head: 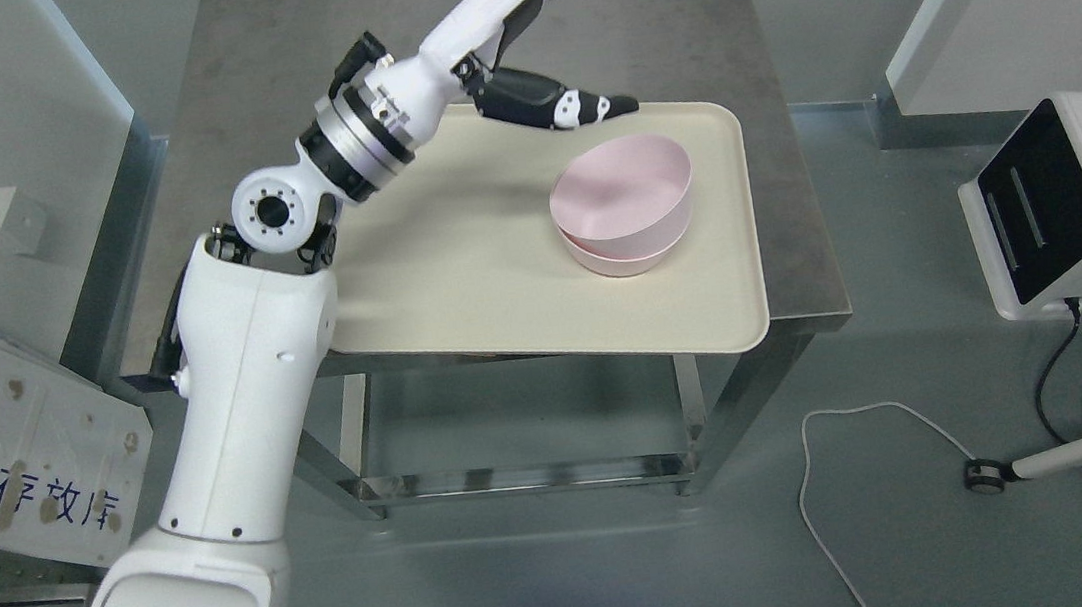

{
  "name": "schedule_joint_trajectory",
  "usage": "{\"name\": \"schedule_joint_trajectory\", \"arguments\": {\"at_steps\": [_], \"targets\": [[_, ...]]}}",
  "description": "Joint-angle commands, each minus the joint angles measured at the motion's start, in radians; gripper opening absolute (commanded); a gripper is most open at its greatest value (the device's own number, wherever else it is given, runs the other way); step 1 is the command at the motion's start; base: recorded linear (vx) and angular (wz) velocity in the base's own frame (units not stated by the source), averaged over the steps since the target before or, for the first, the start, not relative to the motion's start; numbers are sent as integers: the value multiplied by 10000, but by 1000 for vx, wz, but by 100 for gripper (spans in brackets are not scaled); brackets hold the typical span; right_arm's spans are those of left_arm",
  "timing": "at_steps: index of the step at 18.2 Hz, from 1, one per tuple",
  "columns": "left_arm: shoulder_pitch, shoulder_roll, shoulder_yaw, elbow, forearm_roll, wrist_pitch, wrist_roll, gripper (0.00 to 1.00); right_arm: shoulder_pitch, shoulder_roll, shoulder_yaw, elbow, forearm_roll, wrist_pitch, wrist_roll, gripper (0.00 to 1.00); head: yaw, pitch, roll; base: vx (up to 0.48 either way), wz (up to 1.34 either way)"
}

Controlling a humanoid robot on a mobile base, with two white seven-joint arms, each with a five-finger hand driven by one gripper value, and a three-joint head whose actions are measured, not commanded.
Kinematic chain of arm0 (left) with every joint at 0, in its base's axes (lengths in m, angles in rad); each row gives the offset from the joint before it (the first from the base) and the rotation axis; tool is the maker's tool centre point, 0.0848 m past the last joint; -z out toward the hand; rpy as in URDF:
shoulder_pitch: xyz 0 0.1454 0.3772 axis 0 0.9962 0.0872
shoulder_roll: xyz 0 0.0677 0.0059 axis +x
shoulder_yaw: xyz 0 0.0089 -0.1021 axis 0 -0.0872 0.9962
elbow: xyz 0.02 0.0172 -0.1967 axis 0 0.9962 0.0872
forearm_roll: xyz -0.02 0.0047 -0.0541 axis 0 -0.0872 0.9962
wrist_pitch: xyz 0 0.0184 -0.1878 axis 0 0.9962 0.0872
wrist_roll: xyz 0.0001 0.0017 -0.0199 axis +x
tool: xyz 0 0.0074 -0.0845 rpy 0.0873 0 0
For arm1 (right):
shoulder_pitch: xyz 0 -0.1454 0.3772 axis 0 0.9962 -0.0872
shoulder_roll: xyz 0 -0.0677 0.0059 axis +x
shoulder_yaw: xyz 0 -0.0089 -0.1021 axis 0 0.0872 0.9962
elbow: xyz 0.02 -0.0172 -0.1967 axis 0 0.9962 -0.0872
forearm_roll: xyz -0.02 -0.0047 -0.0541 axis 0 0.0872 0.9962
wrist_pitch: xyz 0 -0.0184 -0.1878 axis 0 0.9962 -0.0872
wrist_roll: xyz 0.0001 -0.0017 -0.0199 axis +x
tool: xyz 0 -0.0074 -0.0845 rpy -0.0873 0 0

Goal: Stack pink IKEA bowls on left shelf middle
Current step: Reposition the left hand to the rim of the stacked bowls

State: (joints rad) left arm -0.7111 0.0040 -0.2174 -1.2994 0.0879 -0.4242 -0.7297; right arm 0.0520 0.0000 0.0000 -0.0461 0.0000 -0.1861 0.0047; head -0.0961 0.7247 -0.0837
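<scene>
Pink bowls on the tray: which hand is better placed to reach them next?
The left hand. Its arm extends over the tray, a thumb hanging just above the stacked pink bowls. No right arm shows in the head view.

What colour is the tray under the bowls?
Cream, a pale beige tray beneath the pink bowls, seen in the head view.

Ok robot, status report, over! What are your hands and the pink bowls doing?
Left hand open, above tray's far edge, holding nothing. Pink bowls nested on cream tray. Right hand out of view. Nothing in the way.
</scene>
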Motion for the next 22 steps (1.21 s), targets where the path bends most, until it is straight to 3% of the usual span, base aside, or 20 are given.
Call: {"name": "schedule_joint_trajectory", "arguments": {"at_steps": [1, 5, 9, 13, 19, 22], "targets": [[1497, 134, -188, -1119, 492, -375, -587, 94, 1, -174, -107, 0, 77, 4, -17, 100, 0, 0, 0, 0, 0], [1405, 190, -265, -1119, -1687, -482, -1629, 92, 1, -174, -92, 0, 77, 4, -1, 100, 0, 0, 0, 0, 0], [1144, 450, 101, -1088, -3974, -467, -1600, 90, 1, -174, -107, 0, 77, 4, -17, 100, 0, 0, 0, 0, 0], [1144, 527, 715, -1042, -4039, -467, -1615, 90, 1, -174, -92, 0, 77, 4, -17, 100, 0, 0, 0, 0, 0], [1267, 2075, 886, -1088, -4193, -498, -1631, 88, 1, -174, -92, 0, 77, 4, -17, 100, 0, 0, 0, 0, 0], [1053, 2184, 596, -1119, -4284, -574, -1677, 83, 1, -174, -107, 0, 77, 4, -16, 100, 0, 0, 0, 0, 0]]}}
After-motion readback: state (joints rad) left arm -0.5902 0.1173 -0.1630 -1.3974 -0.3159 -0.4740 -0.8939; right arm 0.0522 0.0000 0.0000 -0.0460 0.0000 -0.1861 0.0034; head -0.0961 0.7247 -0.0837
